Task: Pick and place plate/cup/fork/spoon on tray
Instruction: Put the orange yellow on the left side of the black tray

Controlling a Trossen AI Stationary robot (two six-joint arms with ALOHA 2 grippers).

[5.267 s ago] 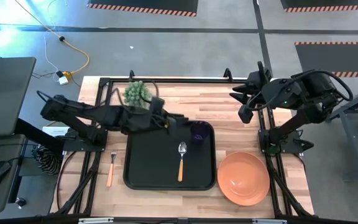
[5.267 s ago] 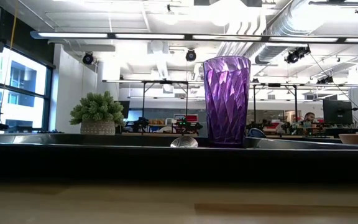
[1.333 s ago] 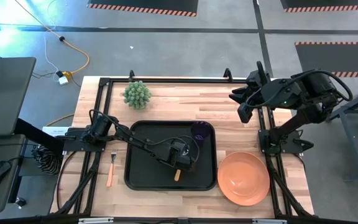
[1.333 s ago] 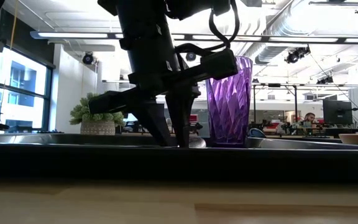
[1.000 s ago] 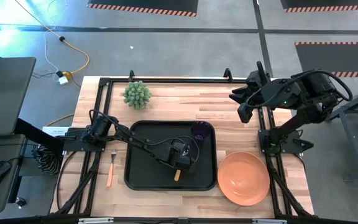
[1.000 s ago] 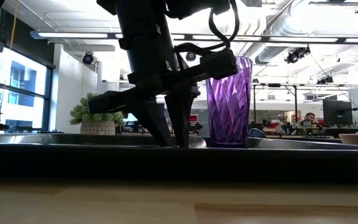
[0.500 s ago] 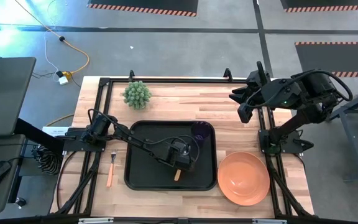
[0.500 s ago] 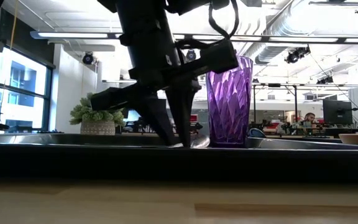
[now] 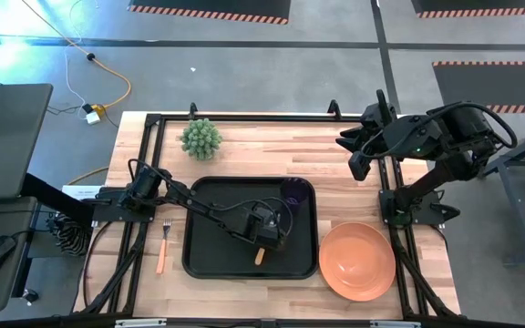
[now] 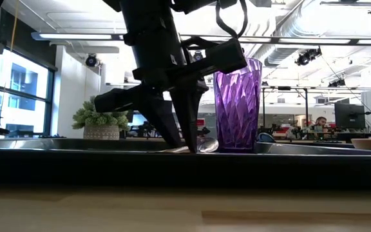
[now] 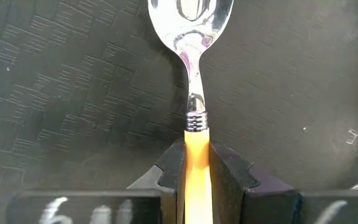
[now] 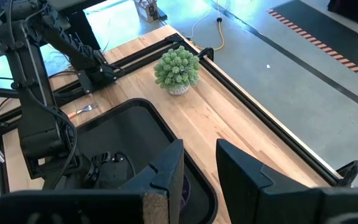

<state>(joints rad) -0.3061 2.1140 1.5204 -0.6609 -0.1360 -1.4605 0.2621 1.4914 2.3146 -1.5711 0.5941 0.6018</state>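
Left gripper (image 11: 196, 171) is clamping the spoon (image 11: 193, 74) by its handle on the tray (image 9: 208, 255), bowl pointing far, toward the cup (image 10: 236, 103); right gripper (image 12: 199, 163) is waiting, fingers apart.

The left half of the large black rectangular tray (image 9: 210, 239) lies bare. Its right half is crowded: the left tool (image 9: 268, 239) clamps the orange-handled silver spoon (image 11: 193, 93), with the translucent purple tumbler (image 9: 292, 191) near behind.
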